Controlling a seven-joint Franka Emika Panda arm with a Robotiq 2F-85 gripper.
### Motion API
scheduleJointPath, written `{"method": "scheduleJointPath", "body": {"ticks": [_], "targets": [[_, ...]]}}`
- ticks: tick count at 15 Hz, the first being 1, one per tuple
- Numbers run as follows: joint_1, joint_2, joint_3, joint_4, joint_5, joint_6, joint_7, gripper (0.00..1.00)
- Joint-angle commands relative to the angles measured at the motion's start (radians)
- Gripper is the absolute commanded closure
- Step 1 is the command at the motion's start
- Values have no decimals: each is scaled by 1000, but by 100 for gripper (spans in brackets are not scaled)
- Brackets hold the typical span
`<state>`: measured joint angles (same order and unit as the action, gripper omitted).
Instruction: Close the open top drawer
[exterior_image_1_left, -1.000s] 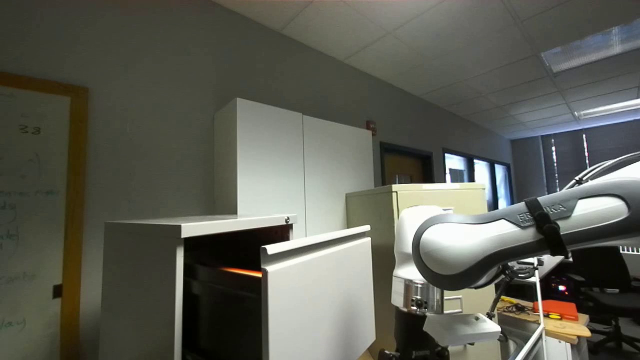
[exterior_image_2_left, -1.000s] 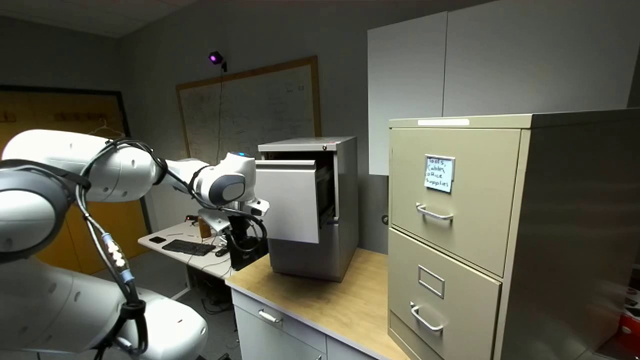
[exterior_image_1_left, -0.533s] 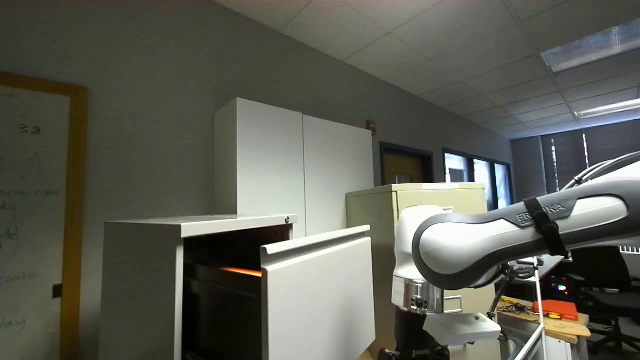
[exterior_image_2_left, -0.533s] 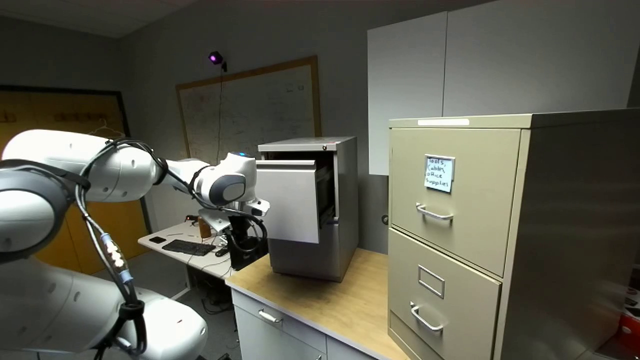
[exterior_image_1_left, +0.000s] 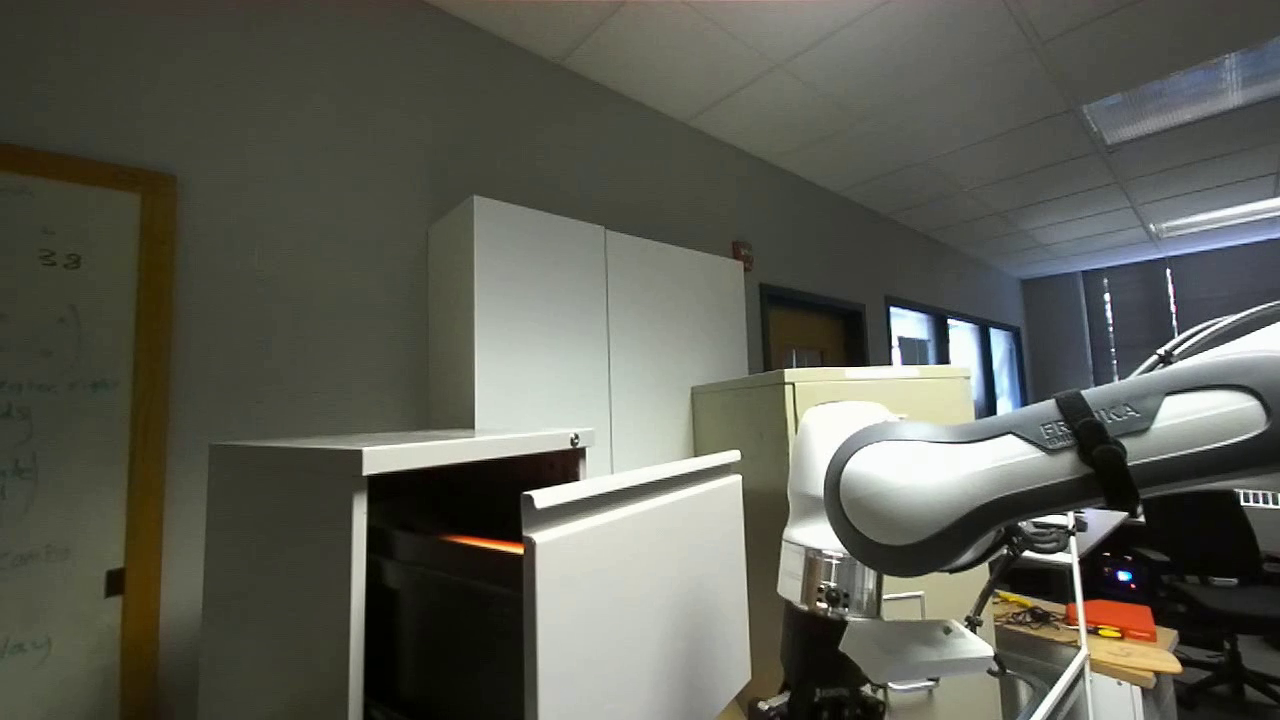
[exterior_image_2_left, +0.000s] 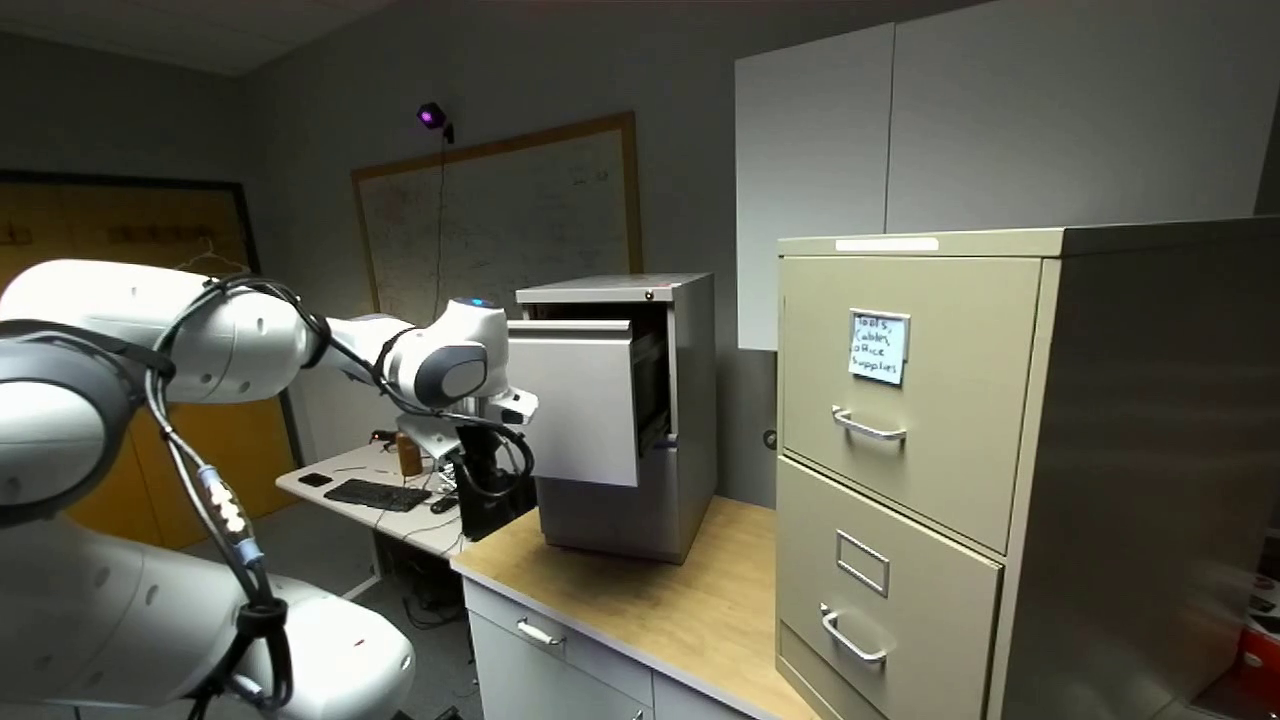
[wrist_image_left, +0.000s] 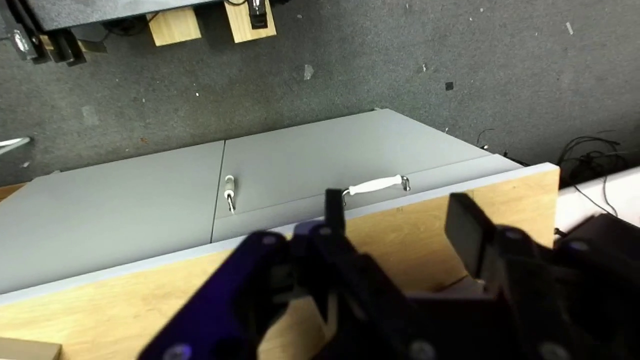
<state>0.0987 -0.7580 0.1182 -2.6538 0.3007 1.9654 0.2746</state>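
The top drawer (exterior_image_1_left: 640, 590) of the low white cabinet (exterior_image_1_left: 280, 570) is pulled well out, with its tall plain white front facing my arm. It also shows in an exterior view (exterior_image_2_left: 580, 410), where my hand overlaps its left edge. Its inside is dark with an orange-lit strip. My gripper (wrist_image_left: 400, 225) points down in front of the drawer, and an exterior view shows a gap between hand and front panel. In the wrist view its two black fingers are wide apart with nothing between them. The fingertips are cut off or hidden in one exterior view.
A beige filing cabinet (exterior_image_2_left: 900, 400) stands beside the wooden counter (exterior_image_2_left: 650, 600). White-handled counter cupboards (wrist_image_left: 300, 160) show below. A tall white two-door cupboard (exterior_image_1_left: 600, 330) is behind. A desk with a keyboard (exterior_image_2_left: 378, 495) stands beyond the hand.
My hand has shifted slightly to the left in both exterior views within the last half second. The drawer has not moved.
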Motion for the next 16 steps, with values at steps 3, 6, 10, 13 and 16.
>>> {"method": "scheduleJointPath", "body": {"ticks": [3, 6, 10, 13, 16], "targets": [[-23, -14, 48, 65, -27, 61, 35, 87], [-35, -11, 68, 105, -47, 123, 46, 100], [-42, 3, 76, 143, -46, 269, 49, 100], [-40, 26, 81, 166, -47, 382, 48, 100], [-32, 62, 87, 195, -45, 476, 46, 100]]}}
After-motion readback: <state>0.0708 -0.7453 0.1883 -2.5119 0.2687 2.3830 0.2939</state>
